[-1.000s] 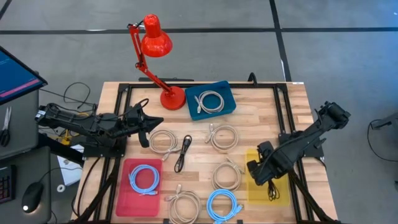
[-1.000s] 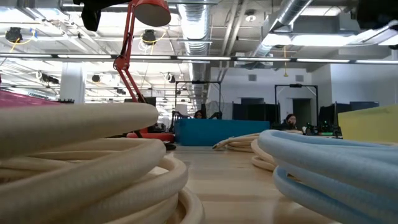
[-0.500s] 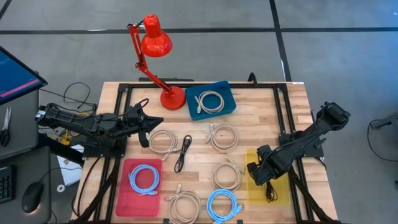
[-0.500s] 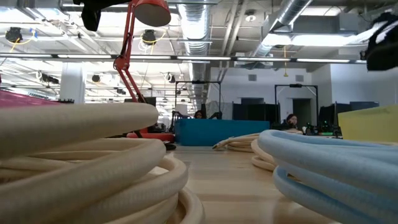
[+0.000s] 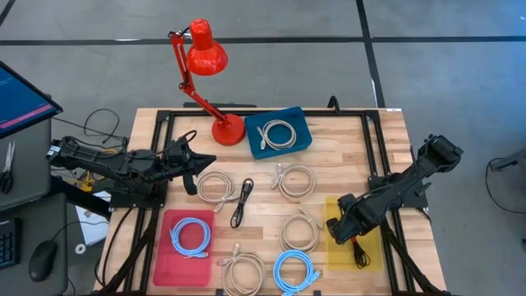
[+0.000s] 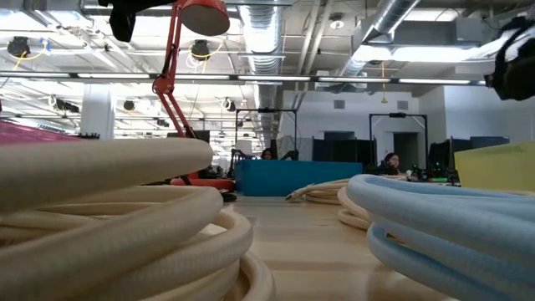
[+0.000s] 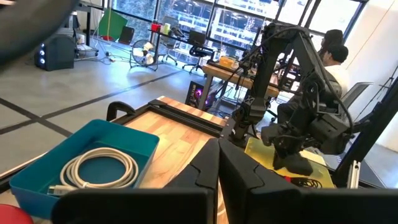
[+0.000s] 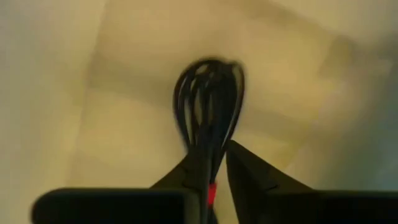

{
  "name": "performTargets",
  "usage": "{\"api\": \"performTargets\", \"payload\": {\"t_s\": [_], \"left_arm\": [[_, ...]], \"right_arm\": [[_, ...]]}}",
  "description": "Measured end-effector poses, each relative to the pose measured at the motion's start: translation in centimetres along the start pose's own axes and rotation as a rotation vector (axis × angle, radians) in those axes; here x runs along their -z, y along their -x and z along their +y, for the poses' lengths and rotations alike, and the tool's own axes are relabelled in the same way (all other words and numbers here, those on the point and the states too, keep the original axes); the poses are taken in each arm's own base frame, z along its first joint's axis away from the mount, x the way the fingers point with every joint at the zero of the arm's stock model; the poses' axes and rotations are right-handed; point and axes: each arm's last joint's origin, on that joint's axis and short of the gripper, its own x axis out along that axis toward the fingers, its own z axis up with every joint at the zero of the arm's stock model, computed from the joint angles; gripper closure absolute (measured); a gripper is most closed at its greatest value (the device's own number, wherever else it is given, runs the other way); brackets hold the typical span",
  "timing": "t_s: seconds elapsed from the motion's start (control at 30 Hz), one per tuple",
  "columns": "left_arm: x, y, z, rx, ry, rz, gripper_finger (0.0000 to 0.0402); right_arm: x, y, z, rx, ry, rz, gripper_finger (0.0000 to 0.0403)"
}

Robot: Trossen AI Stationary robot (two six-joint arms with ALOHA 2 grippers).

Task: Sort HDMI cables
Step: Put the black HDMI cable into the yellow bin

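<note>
The right gripper (image 5: pixel 343 233) hung over the yellow tray (image 5: pixel 370 253) at the counter's (image 5: pixel 329 156) right front, with a black cable bundle (image 8: pixel 208 102) pinched between its fingers. In the right wrist view the fingers had a narrow gap and the bundle's stem ran down one side of it, its loop dangling just above the tray floor. The grip looked slack rather than firm, though the blur there left that only probable.

To do this step well, the gripper needed to open fully while low over the tray, so the bundle would drop flat inside the walls, and then lift straight up so the loop would not snag on a finger.

The left gripper (image 7: pixel 217 171) waited, closed and empty, over the counter's left rear near the red lamp (image 5: pixel 205 57).

Elsewhere, one beige coil (image 5: pixel 278 135) lay in the blue tray (image 5: pixel 256 122), one light-blue coil (image 5: pixel 191 237) in the red tray (image 5: pixel 168 265). Still loose on the counter were four beige coils, a second light-blue coil (image 5: pixel 296 271) and another black bundle (image 5: pixel 242 202).

In the high view the arm covered much of the yellow tray, so what else lay there was unclear. The low view was filled by a nearby beige coil (image 6: pixel 109 217) and a light-blue coil (image 6: pixel 451 226), with the counter's middle visible between them, and showed only a dark edge of the right arm.
</note>
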Motion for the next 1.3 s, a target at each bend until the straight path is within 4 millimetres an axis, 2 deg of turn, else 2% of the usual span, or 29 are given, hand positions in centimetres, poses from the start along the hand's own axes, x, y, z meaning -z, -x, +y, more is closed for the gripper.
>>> {"api": "performTargets", "payload": {"t_s": [0.2, 0.37, 0.73, 0.9, 1.07, 1.3], "left_arm": [[0.0, 0.0, 0.0, 0.0, 0.0, 0.0, 0.0396], [0.0, 0.0, 0.0, 0.0, 0.0, 0.0, 0.0393], [0.0, 0.0, 0.0, 0.0, 0.0, 0.0, 0.0393], [0.0, 0.0, 0.0, 0.0, 0.021, 0.0, 0.0395], [0.0, 0.0, -0.1, 0.023, 0.054, 0.005, 0.0395], [0.1, 0.0, -0.2, 0.054, 0.106, 0.017, 0.0397]], "right_arm": [[-0.1, 2.4, 1.5, -0.082, 0.195, 0.024, 0.0307], [-1.0, 5.3, 3.2, -0.198, 0.374, -0.007, 0.0295], [-6.5, 11.2, 5.7, -0.348, 0.538, -0.327, 0.0305], [-9.2, 12.9, 6.1, -0.369, 0.576, -0.436, 0.0305], [-11.4, 13.6, 5.8, -0.304, 0.473, -0.583, 0.0305], [-12.9, 14.9, 3.8, -0.214, 0.412, -0.732, 0.032]]}}
